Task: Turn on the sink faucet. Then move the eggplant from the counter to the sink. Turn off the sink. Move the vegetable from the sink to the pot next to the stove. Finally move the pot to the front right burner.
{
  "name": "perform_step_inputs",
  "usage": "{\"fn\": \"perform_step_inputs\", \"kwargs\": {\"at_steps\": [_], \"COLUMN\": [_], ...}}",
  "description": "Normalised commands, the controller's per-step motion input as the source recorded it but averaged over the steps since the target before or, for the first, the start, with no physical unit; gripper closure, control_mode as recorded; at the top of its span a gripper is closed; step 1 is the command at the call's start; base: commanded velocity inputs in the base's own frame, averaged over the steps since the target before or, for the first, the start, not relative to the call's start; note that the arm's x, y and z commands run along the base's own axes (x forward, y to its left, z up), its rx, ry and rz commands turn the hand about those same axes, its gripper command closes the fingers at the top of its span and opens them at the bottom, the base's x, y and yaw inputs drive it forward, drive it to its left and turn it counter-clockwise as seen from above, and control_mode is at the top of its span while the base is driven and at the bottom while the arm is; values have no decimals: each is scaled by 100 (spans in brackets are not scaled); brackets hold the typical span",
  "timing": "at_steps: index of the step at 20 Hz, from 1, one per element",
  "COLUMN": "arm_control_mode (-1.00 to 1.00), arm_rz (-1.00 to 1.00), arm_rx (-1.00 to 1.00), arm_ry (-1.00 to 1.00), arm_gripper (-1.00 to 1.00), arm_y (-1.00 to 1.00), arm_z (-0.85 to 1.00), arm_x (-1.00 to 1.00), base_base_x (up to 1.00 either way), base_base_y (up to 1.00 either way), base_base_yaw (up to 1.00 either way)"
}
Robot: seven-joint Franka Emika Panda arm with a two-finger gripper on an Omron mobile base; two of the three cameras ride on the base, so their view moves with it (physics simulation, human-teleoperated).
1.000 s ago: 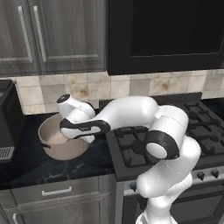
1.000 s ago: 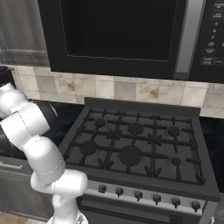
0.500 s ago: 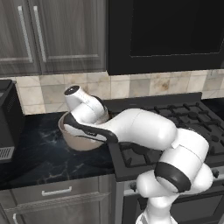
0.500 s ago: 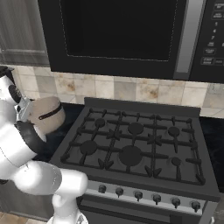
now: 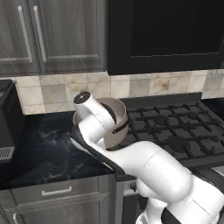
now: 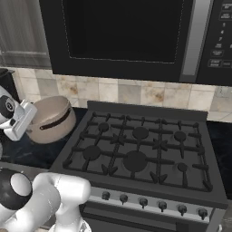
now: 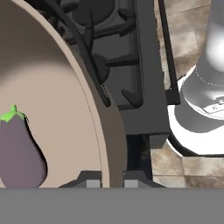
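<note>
My gripper (image 7: 111, 183) is shut on the rim of the tan pot (image 7: 65, 113), one fingertip inside the wall and one outside. The purple eggplant (image 7: 19, 151) with its green stem lies inside the pot. In the left base view the pot (image 5: 117, 111) hangs tilted above the black counter (image 5: 39, 148), at the left edge of the stove (image 5: 175, 127). In the right base view the pot (image 6: 50, 118) sits just left of the stove (image 6: 136, 149), with my hand at its left side. The front right burner (image 6: 181, 167) is bare. The sink and its faucet are out of view.
A black appliance (image 5: 8, 122) stands on the counter at far left. A dark microwave (image 6: 122, 31) hangs over the stove, and grey cabinets (image 5: 52, 35) over the counter. A row of knobs (image 6: 149, 203) lines the stove front.
The pot has risen off the counter and travelled right toward the stove, held by my gripper. The arm has swung with it.
</note>
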Motion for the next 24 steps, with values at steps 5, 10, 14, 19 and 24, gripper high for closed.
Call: {"fn": "perform_step_inputs", "kwargs": {"at_steps": [5, 10, 14, 19, 24], "arm_control_mode": [-100, -100, -100, -100, -100], "arm_rz": [-46, -49, -49, -47, -47], "arm_rx": [0, 1, 1, 2, 2], "arm_ry": [-7, 0, 0, 0, -1], "arm_gripper": [100, 100, 100, 100, 100], "arm_y": [-36, -53, -61, -62, -58], "arm_z": [24, 5, 0, 0, 0], "arm_x": [-29, -17, -4, -5, -8], "base_base_x": [0, 0, 0, 0, 0], "base_base_y": [0, 0, 0, 0, 0], "base_base_yaw": [0, 0, 0, 0, 0]}}
